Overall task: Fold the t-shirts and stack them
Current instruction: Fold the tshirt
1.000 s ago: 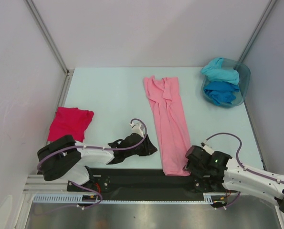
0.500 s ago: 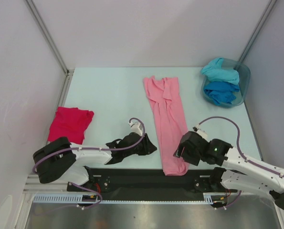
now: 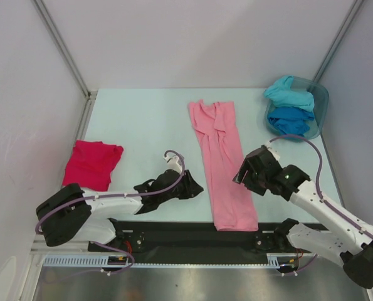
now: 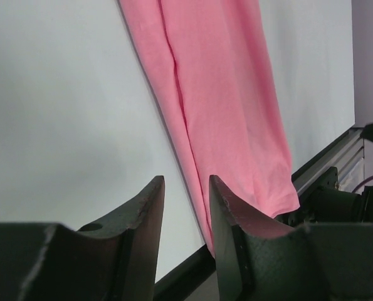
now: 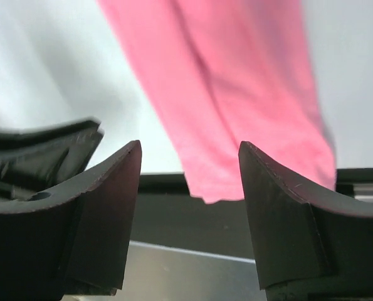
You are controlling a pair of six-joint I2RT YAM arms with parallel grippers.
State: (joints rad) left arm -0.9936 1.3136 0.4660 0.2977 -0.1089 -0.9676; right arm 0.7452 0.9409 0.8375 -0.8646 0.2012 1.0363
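Pink t-shirt (image 3: 222, 163) lies lengthwise on pale-blue table (image 3: 142, 119) between whitish walls (image 3: 173, 37).

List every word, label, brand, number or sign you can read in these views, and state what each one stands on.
None: no view shows readable text.
The pink t-shirt, the crimson t-shirt, the teal tub with its turquoise shirt and blue shirt, and the table all appear plain, with no print or sign visible.
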